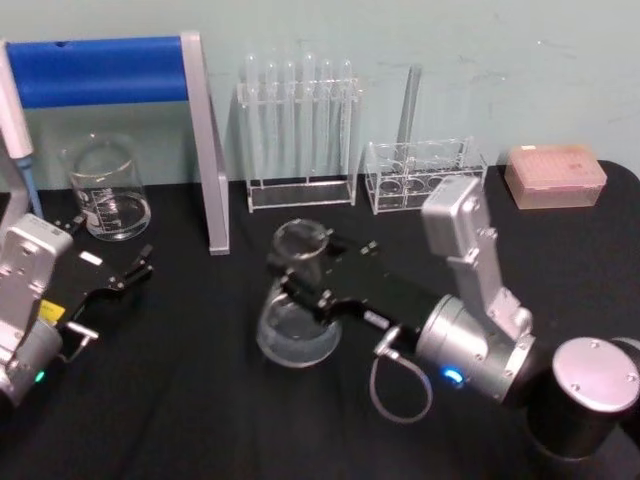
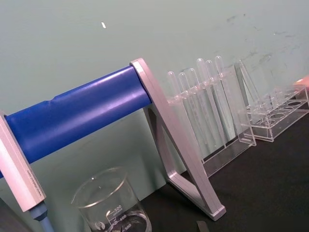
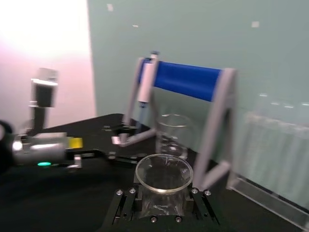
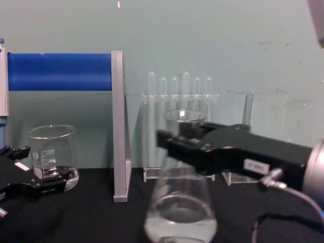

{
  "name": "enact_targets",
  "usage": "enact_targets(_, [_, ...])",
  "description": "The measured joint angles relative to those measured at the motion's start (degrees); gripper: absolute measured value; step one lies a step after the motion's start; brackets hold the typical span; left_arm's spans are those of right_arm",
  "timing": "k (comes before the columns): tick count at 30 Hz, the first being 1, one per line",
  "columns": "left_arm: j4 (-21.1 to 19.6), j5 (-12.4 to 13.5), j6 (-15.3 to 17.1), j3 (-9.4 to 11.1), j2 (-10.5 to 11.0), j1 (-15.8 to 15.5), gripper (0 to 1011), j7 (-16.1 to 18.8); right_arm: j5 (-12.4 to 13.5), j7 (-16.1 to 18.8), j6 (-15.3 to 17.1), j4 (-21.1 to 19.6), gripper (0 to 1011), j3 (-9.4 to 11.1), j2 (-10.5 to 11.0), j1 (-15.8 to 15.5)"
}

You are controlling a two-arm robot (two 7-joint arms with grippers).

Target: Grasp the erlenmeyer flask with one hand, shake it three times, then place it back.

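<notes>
The erlenmeyer flask [image 1: 297, 325] is at the middle of the black table, holding a little clear liquid. My right gripper [image 1: 302, 277] is shut on its neck just under the flared rim. From the chest, the flask [image 4: 179, 215] hangs below the black right gripper [image 4: 183, 144] with its base low over the table; whether it touches the table I cannot tell. In the right wrist view the flask's rim [image 3: 164, 171] sits between the black fingers [image 3: 126, 205]. My left gripper [image 1: 115, 292] rests open at the table's left, beside a beaker.
A glass beaker [image 1: 107, 190] stands at the back left under a blue-barred pipette stand [image 1: 100, 70]. A test tube rack [image 1: 300, 130], a second clear rack [image 1: 420, 175] and a pink tip box [image 1: 555, 175] line the back wall.
</notes>
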Motion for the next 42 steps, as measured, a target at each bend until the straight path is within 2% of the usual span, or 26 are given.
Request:
enact_targets(5, [0.00,0.00,0.00,0.00,0.00,0.00,1001,0.00,-0.04,-2.19,0.03,0.74,450,2.50,0.38,0.09])
enact_targets(15, [0.00,0.00,0.00,0.00,0.00,0.00,1001,0.00,-1.12,-6.89,-0.43,2.66,449,9.09,0.65,0.01])
enact_targets(16, [0.00,0.00,0.00,0.00,0.00,0.00,1001,0.00,-1.12,-6.89,-0.43,2.66,449,9.09,0.65,0.01])
enact_targets(22, [0.00,0.00,0.00,0.00,0.00,0.00,1001,0.00,-1.97,-9.00,-0.46,3.37,450,12.95,0.63,-0.59])
enact_targets(23, [0.00,0.00,0.00,0.00,0.00,0.00,1001,0.00,-1.97,-9.00,-0.46,3.37,450,12.95,0.63,-0.59])
enact_targets(27, [0.00,0.00,0.00,0.00,0.00,0.00,1000,0.00,-2.53,-9.77,-0.46,3.70,450,15.05,0.37,-1.00])
enact_targets(30, [0.00,0.00,0.00,0.00,0.00,0.00,1001,0.00,-2.82,-9.82,-0.43,3.78,450,15.70,0.06,-1.15])
enact_targets(35, [0.00,0.00,0.00,0.00,0.00,0.00,1001,0.00,-3.06,-9.19,-0.30,3.72,450,15.68,-0.44,-1.19])
enact_targets(42, [0.00,0.00,0.00,0.00,0.00,0.00,1001,0.00,-3.13,-6.41,-0.05,2.81,450,13.12,-1.50,-1.08])
